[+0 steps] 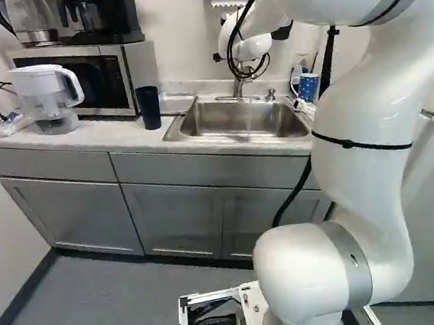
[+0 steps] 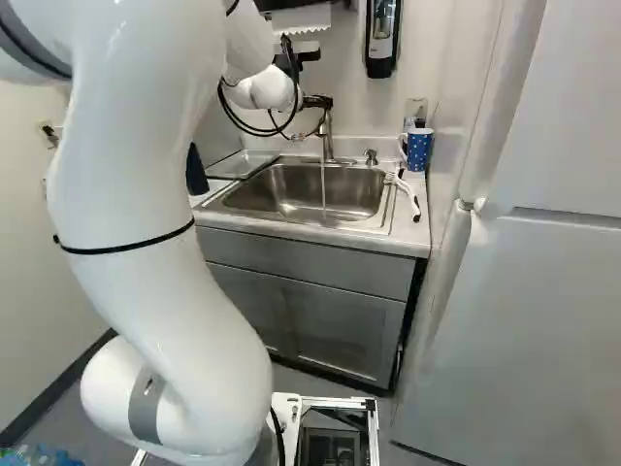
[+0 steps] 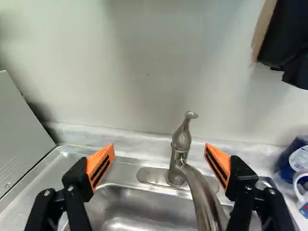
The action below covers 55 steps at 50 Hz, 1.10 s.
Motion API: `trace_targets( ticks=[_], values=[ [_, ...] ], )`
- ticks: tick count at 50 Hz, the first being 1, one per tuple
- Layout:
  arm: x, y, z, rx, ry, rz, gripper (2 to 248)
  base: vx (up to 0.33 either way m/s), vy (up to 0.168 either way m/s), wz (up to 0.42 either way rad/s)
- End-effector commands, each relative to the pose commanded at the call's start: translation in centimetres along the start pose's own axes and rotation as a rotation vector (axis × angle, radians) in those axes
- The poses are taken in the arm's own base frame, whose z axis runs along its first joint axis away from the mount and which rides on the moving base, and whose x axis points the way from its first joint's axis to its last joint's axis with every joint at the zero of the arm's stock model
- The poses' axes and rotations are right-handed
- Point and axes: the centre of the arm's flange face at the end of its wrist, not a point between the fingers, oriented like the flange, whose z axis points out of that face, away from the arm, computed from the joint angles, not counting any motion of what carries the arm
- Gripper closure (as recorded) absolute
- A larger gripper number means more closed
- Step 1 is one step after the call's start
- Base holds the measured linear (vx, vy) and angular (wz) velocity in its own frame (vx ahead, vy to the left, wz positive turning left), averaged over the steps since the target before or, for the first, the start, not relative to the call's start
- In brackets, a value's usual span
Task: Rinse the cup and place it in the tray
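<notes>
My gripper is by the faucet, partly hidden behind the wrist. The wrist view shows the gripper open, fingers wide apart, with the faucet upright in the gap seen between them. Water runs from the spout into the sink. A dark blue cup stands upright on the counter beside the microwave, left of the sink in the left base view. Between microwave and sink lies a shallow metal tray. Nothing is held.
A microwave and white pitcher are on the counter. Past the sink's other side stand a blue dotted mug and a white-handled brush. A soap dispenser hangs on the wall; a tall white cabinet is alongside.
</notes>
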Motion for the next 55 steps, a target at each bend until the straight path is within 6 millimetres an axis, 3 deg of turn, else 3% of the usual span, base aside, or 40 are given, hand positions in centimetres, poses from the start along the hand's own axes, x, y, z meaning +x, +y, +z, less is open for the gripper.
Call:
trace_targets(
  ticks=[55],
  values=[
    [-2.8, 4.2, -10.4, -0.081, -0.073, 0.022, 3, 0.0, 0.0, 0.0]
  ],
)
